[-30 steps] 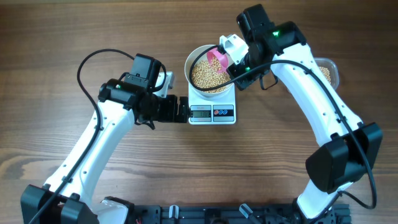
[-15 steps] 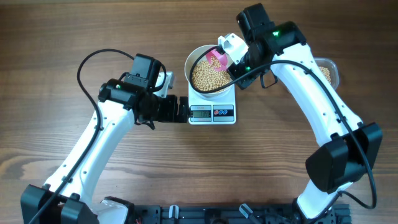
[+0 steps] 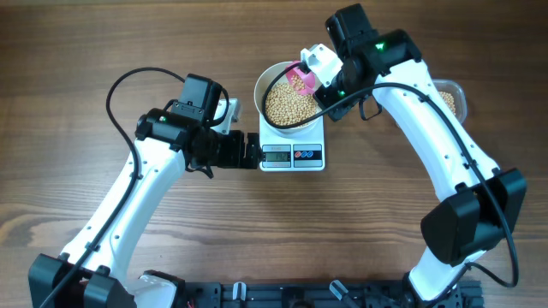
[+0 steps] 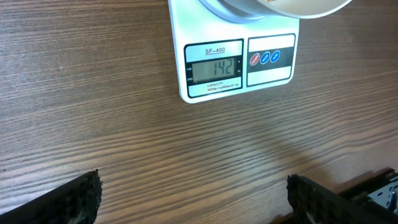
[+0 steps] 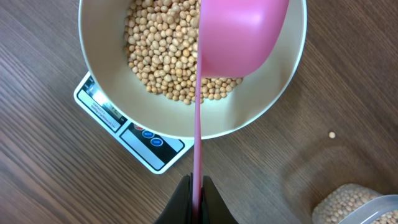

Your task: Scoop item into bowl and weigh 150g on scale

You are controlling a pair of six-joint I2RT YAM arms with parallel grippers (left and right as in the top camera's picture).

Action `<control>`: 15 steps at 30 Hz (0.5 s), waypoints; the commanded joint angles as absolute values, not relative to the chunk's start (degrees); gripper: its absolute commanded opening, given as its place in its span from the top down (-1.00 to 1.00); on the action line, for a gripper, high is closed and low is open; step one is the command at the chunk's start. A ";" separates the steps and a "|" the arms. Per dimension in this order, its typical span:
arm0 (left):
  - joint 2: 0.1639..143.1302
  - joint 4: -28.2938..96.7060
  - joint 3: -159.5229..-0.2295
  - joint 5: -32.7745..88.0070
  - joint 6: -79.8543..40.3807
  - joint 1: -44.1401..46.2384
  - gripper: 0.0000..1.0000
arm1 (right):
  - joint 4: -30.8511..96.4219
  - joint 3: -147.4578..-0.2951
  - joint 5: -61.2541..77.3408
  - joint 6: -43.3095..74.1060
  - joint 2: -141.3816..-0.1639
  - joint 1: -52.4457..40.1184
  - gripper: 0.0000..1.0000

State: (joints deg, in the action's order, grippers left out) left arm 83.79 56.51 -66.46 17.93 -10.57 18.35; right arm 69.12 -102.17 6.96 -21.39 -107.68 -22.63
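Right tool (image 5: 198,186) clamped on pink scoop (image 5: 239,37) held over beans (image 5: 158,62) in bowl (image 5: 102,93) on scale (image 4: 211,68) reading 142, upper centre; left tool (image 3: 249,151) fully open, empty, left of scale

Work surface is a wooden table (image 3: 68,51), brown with darker streaked grain. Lighting is even and diffuse; shadows on the wood are soft.

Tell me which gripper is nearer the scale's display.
Left. The left gripper is open just left of the display; the right gripper is beyond it, over the bowl's far rim, shut on the pink scoop.
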 commanded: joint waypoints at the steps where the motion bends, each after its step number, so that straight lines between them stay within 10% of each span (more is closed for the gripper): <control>1: 84.16 56.51 -66.37 18.41 -9.43 18.22 -1.00 | 68.93 -103.50 5.96 -22.33 -105.84 -22.65 0.92; 15: 84.16 56.51 -66.37 18.41 -9.43 18.20 -1.00 | 68.86 -103.50 11.07 -20.78 -105.84 -22.63 0.91</control>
State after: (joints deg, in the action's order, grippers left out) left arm 83.79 56.51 -66.46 17.93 -10.55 18.35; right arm 68.93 -102.17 8.60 -21.32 -107.68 -22.63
